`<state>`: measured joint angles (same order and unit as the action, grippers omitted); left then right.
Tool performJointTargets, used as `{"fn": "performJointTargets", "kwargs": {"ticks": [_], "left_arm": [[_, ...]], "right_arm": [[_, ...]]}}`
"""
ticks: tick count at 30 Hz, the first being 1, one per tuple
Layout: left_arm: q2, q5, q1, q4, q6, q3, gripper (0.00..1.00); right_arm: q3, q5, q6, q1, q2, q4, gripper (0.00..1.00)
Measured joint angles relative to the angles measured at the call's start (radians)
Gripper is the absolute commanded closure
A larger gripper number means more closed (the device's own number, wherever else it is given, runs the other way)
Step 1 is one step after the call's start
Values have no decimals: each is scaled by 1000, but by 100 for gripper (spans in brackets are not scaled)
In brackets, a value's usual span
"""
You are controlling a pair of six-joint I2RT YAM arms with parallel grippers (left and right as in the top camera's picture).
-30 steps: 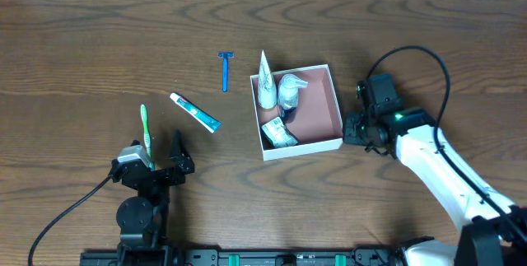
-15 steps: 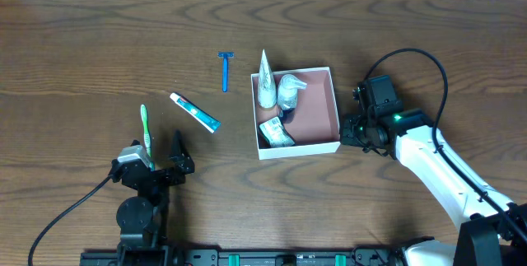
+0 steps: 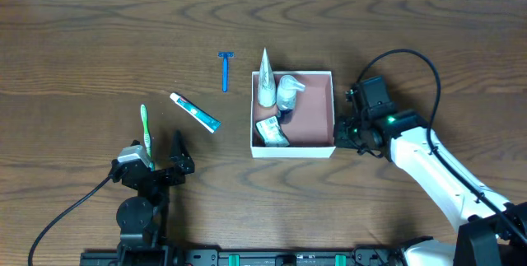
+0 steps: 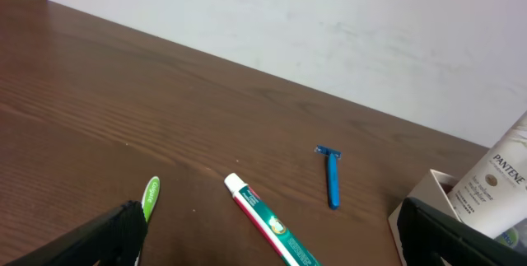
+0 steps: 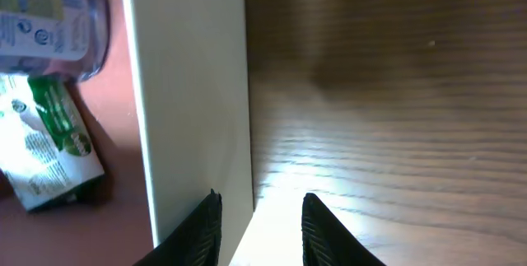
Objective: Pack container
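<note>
Currently the container (image 3: 319, 111) sits right of centre on the table (image 3: 99, 44), its sides square to the table's edges. Along its left half lie a white tube (image 3: 264, 81) whose tip pokes over the far wall, a white bottle (image 3: 288, 91) and a green-printed packet (image 3: 272, 132). The pinkish floor shows on the right half.

The right tool (image 5: 259, 204) is at the outside of the container's right wall, toward the front corner, with its fingers a little apart. One finger (image 5: 198, 233) lies over the white outer face and the other over the table, with nothing pinched between them. Whether the finger touches the wall I cannot tell.

The left tool (image 3: 163, 155) rests near the front left of the table, spread wide and holding nothing. A green toothbrush (image 3: 146, 133) lies just beside its left finger. Farther out lie a slanted toothpaste (image 3: 195, 111) and a blue razor (image 3: 225, 70). The razor is near the container's far left corner but apart from it.
</note>
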<state>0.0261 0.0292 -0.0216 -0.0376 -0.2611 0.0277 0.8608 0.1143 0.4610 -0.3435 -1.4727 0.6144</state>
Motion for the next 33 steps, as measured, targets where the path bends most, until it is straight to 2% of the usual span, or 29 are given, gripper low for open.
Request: {"fn": "performJointTargets", "kwargs": {"ticks": [7,9,10,11,12,13,22,25,29,33], "left_arm": [[0,0,0,0,0,0,2],[0,0,0,0,0,0,2],[0,0,0,0,0,0,2],[0,0,0,0,0,0,2],[0,0,0,0,0,0,2],[0,0,0,0,0,0,2],[0,-22,0,7,0,1,2],[11,-52,0,-88,3,54,2],[112,-69,0,-290,51,261,2],[322,-72,0,-503,98,573,2]], "right_arm": [[0,-6,13,-8,0,-10,66],[0,-6,14,3,0,-15,60],[0,-6,20,14,0,-19,52],[0,-13,26,27,0,-22,37],[0,-19,28,38,0,-27,26],[0,-29,29,59,0,-35,1],[0,-241,29,234,0,-111,1],[0,-315,28,268,0,-129,1],[0,-389,28,300,0,-132,1],[0,-418,28,314,0,-132,1]]}}
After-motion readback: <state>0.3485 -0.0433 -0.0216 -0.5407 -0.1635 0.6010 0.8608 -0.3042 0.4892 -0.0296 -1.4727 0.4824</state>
